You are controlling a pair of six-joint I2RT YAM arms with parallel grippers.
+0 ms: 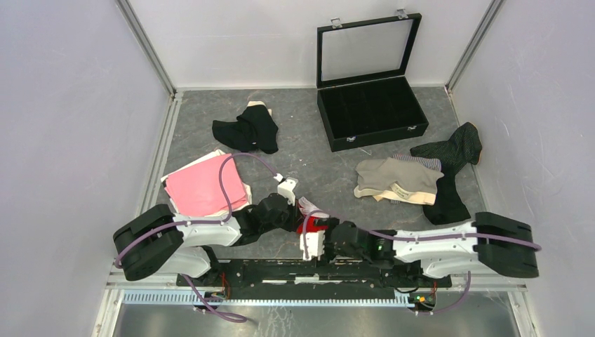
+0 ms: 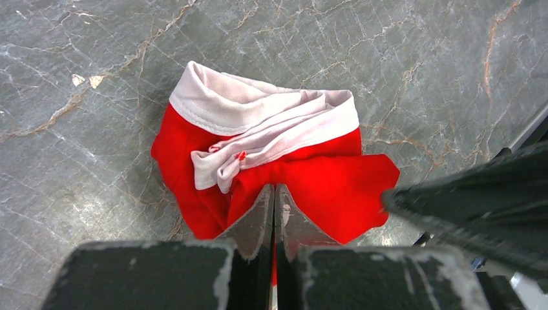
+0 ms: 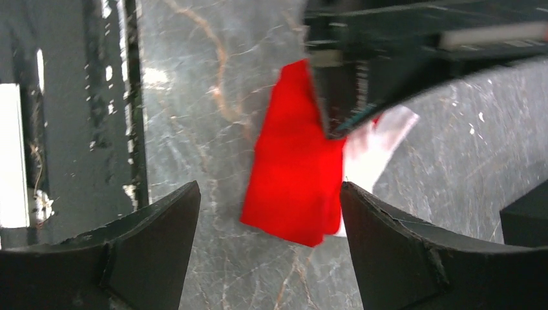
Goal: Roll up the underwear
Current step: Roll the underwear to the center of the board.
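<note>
Where its two fingers press flat together, the left tool (image 2: 274, 190) is clenched on the edge of the red underwear (image 2: 326, 187), a sliver of red showing between them. The right tool (image 3: 270, 188) is released, jaws spread wide, the red cloth just beyond the gap. The garment lies bunched on the grey tabletop (image 2: 97, 161) near the arm bases. Farther out lie a pink garment (image 1: 203, 188), a black garment (image 1: 247, 130), a beige garment (image 1: 396, 181) and a dark pinstriped garment (image 1: 452, 151), with an open black case (image 1: 368, 105) at the back
</note>
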